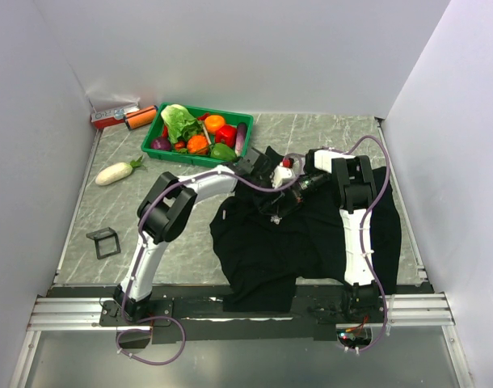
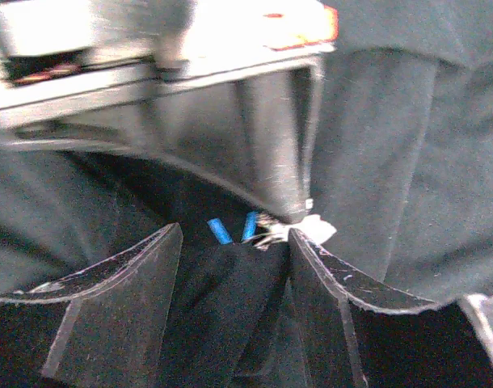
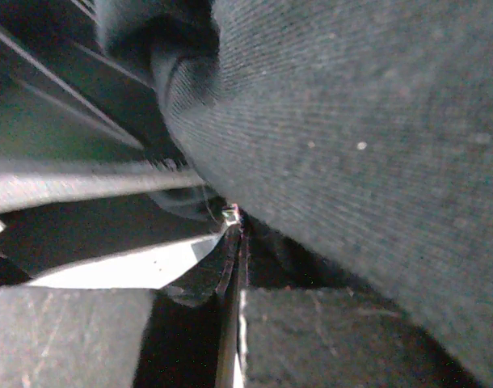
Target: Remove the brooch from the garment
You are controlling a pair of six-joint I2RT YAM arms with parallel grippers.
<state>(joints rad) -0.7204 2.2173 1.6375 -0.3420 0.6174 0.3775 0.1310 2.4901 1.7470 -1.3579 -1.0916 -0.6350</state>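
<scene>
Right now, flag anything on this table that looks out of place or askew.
The white radish lies loose on the table, outside the green tray holding the other vegetables. The black shirt is rumpled, its near edge hanging over the table's front rail.

Place: robot test cell in a lab
Walls: plain white panels (image 1: 230, 48) on three sides
Floor: marble-patterned tabletop (image 1: 311, 133)
Mounting: aluminium rail (image 1: 77, 311) carrying two arm bases
Props: green tray (image 1: 200, 133) of toy vegetables

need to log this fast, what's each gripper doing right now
left gripper: jaws open, around a fold of the shirt, not clamped
right gripper: jaws shut; what they pinch cannot be told
</scene>
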